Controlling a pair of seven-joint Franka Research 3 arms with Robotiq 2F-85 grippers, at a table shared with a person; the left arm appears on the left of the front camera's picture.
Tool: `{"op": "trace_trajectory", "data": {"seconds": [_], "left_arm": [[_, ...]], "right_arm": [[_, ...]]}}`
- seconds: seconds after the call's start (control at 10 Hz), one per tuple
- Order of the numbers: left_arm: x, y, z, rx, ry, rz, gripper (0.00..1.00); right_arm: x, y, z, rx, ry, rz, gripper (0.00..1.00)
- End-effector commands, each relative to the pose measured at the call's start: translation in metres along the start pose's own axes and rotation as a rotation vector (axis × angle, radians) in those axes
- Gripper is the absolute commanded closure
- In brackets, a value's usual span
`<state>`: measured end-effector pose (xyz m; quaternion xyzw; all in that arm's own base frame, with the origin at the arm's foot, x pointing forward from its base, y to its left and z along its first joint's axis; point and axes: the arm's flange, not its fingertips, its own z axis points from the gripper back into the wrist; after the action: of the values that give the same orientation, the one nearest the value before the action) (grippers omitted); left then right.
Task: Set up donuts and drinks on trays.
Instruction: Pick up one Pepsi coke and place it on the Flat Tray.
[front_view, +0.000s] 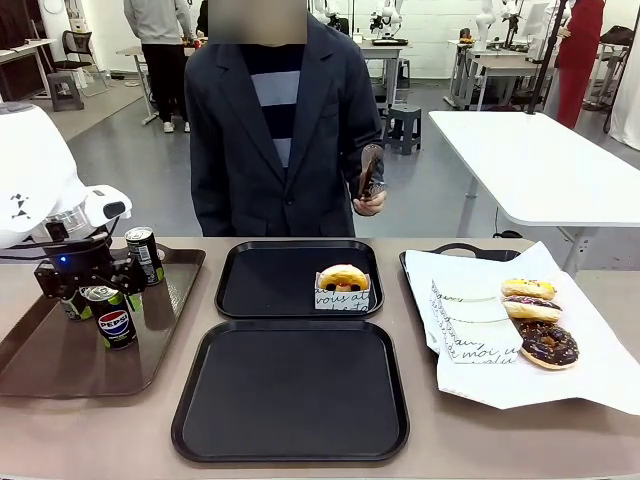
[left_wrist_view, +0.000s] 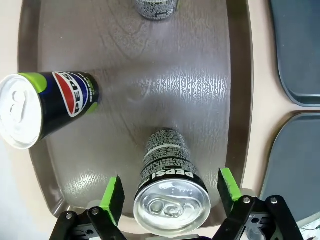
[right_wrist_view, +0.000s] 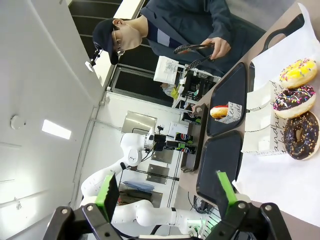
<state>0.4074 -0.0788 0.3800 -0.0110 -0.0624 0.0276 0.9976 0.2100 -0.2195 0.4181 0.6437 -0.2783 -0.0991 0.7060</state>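
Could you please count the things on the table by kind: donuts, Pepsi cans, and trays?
Donuts: 4
Pepsi cans: 3
Black square trays: 2
Brown tray: 1
Paper-lined tray: 1
Total: 11

Bright, even room light from overhead gives soft shadows on the counter (front_view: 100, 430). Glare sheens the brown tray (left_wrist_view: 165, 90) in the left wrist view, whose edges bow; the front view is sharp.

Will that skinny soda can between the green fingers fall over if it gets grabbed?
Probably tippy: the can is tall and slim, standing upright on the brown tray. Its smooth round side may slip, though the green pads should help.
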Motion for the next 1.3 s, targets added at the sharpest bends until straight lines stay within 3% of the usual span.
{"op": "trace_trajectory", "data": {"seconds": [0.0,0.3,0.6,0.7,1.0,1.2], "left_arm": [[0.002,-0.004,-0.005,-0.033,0.001,-0.003,0.17],[0.002,-0.003,-0.001,-0.042,-0.012,-0.002,0.39],[0.001,-0.005,0.017,-0.031,-0.003,-0.001,0.70],[-0.001,-0.010,0.046,-0.022,0.003,0.010,0.75],[-0.032,-0.021,0.141,0.006,-0.007,-0.027,0.75],[-0.049,-0.013,0.164,-0.003,0.013,0.003,0.75]], "right_arm": [[0.004,0.002,0.001,0.020,-0.015,0.018,0.00],[0.004,0.002,0.001,0.020,-0.015,0.018,0.00],[0.004,0.002,0.001,0.020,-0.015,0.018,0.00],[0.004,0.002,0.001,0.020,-0.015,0.018,0.00],[0.004,0.002,0.001,0.020,-0.015,0.018,0.00],[0.004,0.002,0.001,0.020,-0.015,0.018,0.00]]}}
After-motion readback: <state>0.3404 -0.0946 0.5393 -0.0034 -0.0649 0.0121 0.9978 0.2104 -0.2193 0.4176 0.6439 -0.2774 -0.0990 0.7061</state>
